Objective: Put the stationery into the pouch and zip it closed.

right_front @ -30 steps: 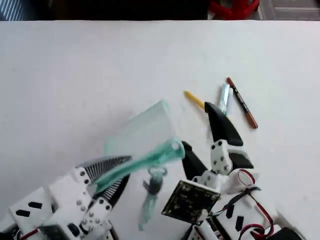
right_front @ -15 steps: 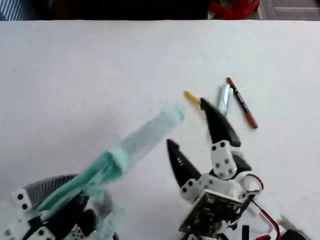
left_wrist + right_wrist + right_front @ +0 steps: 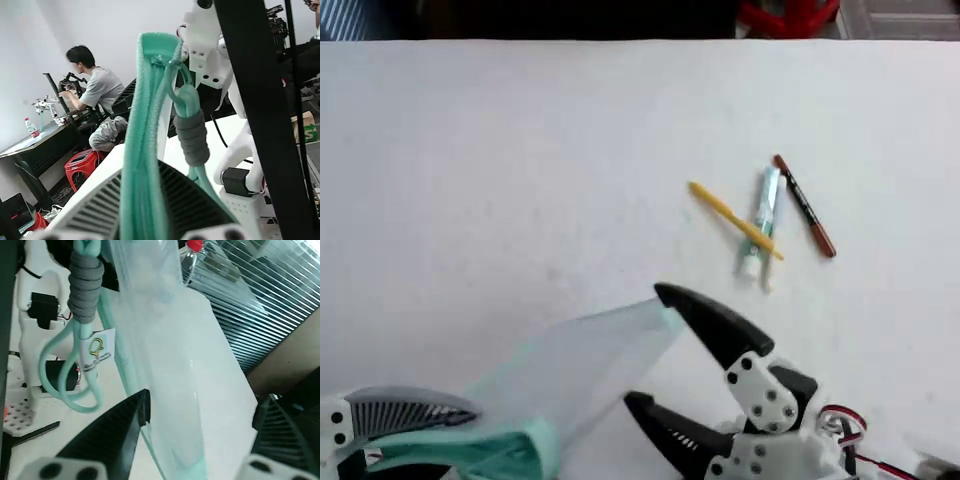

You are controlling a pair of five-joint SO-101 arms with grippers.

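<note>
A translucent pouch (image 3: pixel 580 365) with a teal zipper edge (image 3: pixel 147 130) hangs over the table's front left. My left gripper (image 3: pixel 430 435) is shut on its zipper end, and a grey-wrapped pull loop (image 3: pixel 192 135) dangles beside it. My right gripper (image 3: pixel 645 345) is open, its black fingers (image 3: pixel 710 320) straddling the pouch's far end (image 3: pixel 165 355) without closing on it. A yellow pencil (image 3: pixel 735 220), a silver-green pen (image 3: pixel 760 225) and a brown marker (image 3: pixel 804 205) lie together on the table, right of centre, beyond the right gripper.
The white table (image 3: pixel 520 150) stretches bare to its far edge, with a red object (image 3: pixel 790 15) behind it. Both arm bases crowd the front edge.
The left arm has pulled the pouch back toward the front left and raised it. The right gripper has swung away from the pencil to the pouch's end, uncovering the pencil.
</note>
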